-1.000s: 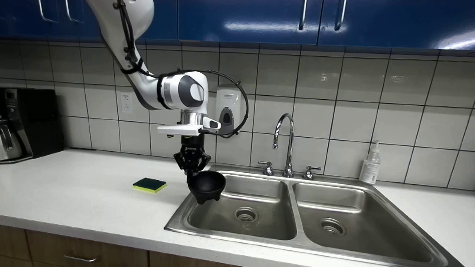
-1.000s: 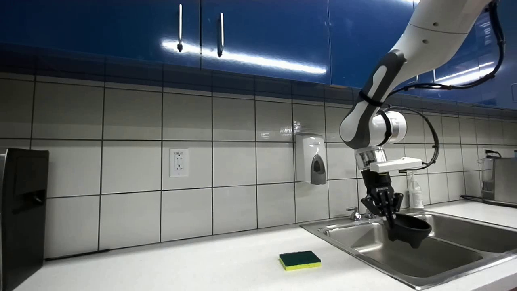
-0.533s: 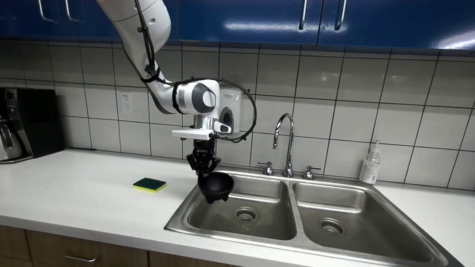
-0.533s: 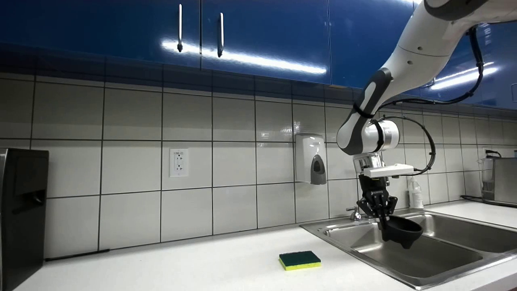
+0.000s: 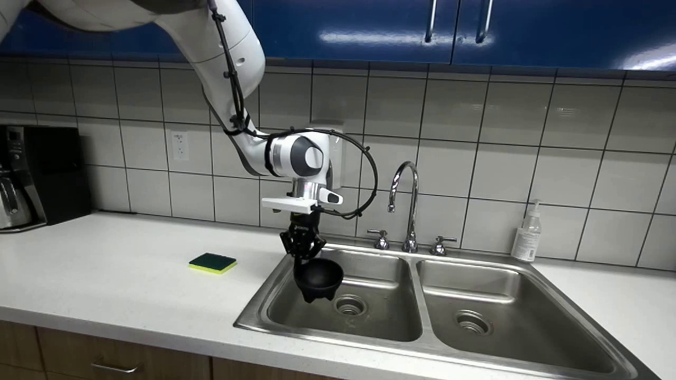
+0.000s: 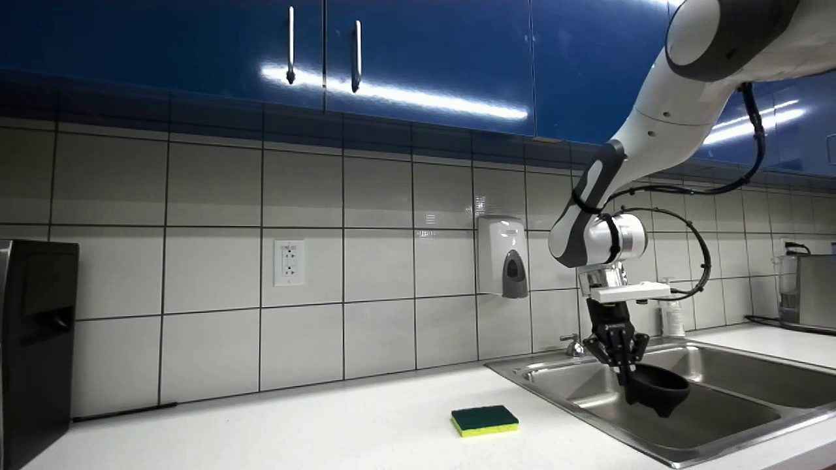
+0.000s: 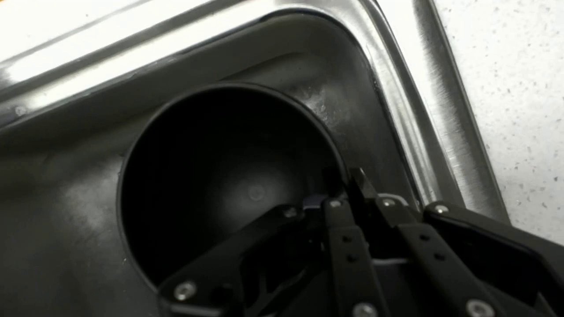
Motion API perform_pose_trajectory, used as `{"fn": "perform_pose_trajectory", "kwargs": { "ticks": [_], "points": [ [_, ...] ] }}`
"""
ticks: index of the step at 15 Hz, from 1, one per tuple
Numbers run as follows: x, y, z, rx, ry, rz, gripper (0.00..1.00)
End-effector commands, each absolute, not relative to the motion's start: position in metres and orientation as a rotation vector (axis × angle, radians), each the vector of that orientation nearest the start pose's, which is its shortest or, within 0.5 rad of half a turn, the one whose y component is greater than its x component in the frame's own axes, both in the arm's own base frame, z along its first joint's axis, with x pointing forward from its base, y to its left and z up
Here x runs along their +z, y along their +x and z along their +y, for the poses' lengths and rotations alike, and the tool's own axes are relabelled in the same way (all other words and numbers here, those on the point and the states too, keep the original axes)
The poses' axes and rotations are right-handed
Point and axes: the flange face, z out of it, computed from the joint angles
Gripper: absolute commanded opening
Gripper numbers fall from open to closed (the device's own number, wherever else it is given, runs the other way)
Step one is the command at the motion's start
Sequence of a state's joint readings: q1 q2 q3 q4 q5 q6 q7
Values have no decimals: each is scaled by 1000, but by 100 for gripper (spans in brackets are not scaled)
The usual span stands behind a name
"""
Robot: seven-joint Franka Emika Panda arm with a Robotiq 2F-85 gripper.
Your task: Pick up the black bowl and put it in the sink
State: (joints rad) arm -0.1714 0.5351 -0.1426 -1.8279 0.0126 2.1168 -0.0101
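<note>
The black bowl (image 5: pixel 320 278) hangs over the near-counter basin of the steel sink (image 5: pixel 424 311), beside the sponge side of the counter. It also shows in an exterior view (image 6: pixel 661 386), slightly tilted, with stubby feet underneath. My gripper (image 5: pixel 299 258) points down and is shut on the bowl's rim, one finger inside and one outside. In the wrist view the bowl (image 7: pixel 220 145) opens toward the camera, and the fingertips (image 7: pixel 346 178) pinch its rim. The basin corner and sink rim (image 7: pixel 392 83) lie around it. The gap between bowl and basin floor cannot be judged exactly.
A green-yellow sponge (image 5: pixel 213 263) lies on the white counter (image 5: pixel 132 295). A chrome faucet (image 5: pixel 413 211) with two handles stands behind the basins. A pump bottle (image 5: pixel 527 235) stands at the back corner. A soap dispenser (image 6: pixel 503 256) hangs on the wall. A coffee maker (image 5: pixel 50 177) stands far off.
In an exterior view the gripper and bowl have moved right, then down, further over the basin. The bowl stays gripped by its rim. The sponge has not moved.
</note>
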Motion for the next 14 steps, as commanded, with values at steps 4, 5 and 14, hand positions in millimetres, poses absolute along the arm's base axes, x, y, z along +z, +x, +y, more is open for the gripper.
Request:
{"fn": "perform_pose_trajectory", "kwargs": {
  "ticks": [4,5,14],
  "points": [
    [192,600,-220,489,-3022,597,2],
    [186,600,-224,500,-3013,614,2],
    [144,599,-245,567,-2953,689,2]
  ]
}}
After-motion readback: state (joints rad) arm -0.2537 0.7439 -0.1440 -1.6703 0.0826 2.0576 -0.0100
